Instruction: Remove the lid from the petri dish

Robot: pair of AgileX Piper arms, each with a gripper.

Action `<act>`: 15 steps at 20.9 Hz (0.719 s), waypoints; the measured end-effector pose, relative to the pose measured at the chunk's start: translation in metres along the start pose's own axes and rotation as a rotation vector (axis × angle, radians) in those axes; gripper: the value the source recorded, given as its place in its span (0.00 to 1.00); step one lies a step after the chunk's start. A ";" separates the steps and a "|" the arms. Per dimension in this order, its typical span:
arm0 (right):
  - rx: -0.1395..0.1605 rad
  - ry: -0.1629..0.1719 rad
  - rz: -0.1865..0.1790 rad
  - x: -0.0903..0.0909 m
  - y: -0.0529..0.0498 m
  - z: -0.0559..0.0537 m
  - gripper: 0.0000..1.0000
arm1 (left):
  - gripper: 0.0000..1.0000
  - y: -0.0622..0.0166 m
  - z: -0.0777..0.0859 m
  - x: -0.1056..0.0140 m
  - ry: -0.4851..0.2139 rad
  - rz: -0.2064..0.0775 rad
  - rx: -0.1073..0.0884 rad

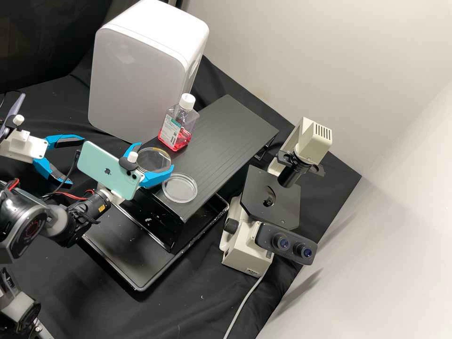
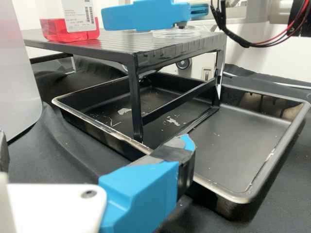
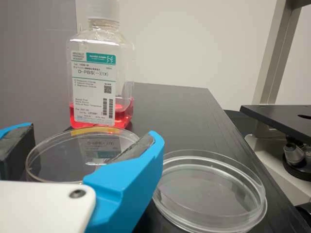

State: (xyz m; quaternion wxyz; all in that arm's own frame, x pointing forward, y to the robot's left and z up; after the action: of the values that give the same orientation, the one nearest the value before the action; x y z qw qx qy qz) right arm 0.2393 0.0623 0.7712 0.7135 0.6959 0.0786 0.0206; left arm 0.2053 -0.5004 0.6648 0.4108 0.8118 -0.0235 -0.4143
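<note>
Grip first: the right end effector (image 1: 154, 157) is clamped on the lid (image 3: 73, 155), one blue finger on each side of its rim, with the clear disc held roughly level. The lid is already off and sits just beside the petri dish (image 1: 179, 187), their edges near each other. I cannot tell whether the lid hangs free of the rack (image 1: 226, 136) or brushes its surface.

Step in hand, as I judge it: the lift is done and the lid is being held before set-down. The next move calls for opening the fingers and releasing the lid where it is, beside the dish — kept flat, and clear of the dish so it is not nudged toward the nearby edge.

The left end effector (image 1: 71, 159) is low at the near side, its fingers spread with nothing between them, facing the tray (image 1: 122, 249).

Containers:
- The petri dish is uncovered near the rack's front edge and looks empty.
- The bottle (image 1: 176, 126) stands upright behind the lid, white cap on, with red liquid in its lower part.
- The tray is a shallow black one under the rack on the bench (image 1: 212, 301), and holds only a few pale flecks.
</note>
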 end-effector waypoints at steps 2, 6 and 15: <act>-0.001 -0.003 0.001 0.000 0.000 0.000 0.00 | 1.00 0.0000 0.000 0.000 0.000 0.000 0.000; -0.001 -0.008 -0.003 0.000 -0.001 0.001 1.00 | 1.00 0.0001 0.000 0.000 0.002 0.001 -0.001; -0.001 -0.010 -0.001 0.000 -0.001 0.002 1.00 | 1.00 0.0002 0.000 0.000 0.005 0.002 -0.002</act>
State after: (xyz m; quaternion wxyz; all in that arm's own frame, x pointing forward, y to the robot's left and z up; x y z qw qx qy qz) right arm 0.2399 0.0607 0.7703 0.7142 0.6956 0.0756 0.0168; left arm 0.2057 -0.5001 0.6651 0.4122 0.8124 -0.0226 -0.4119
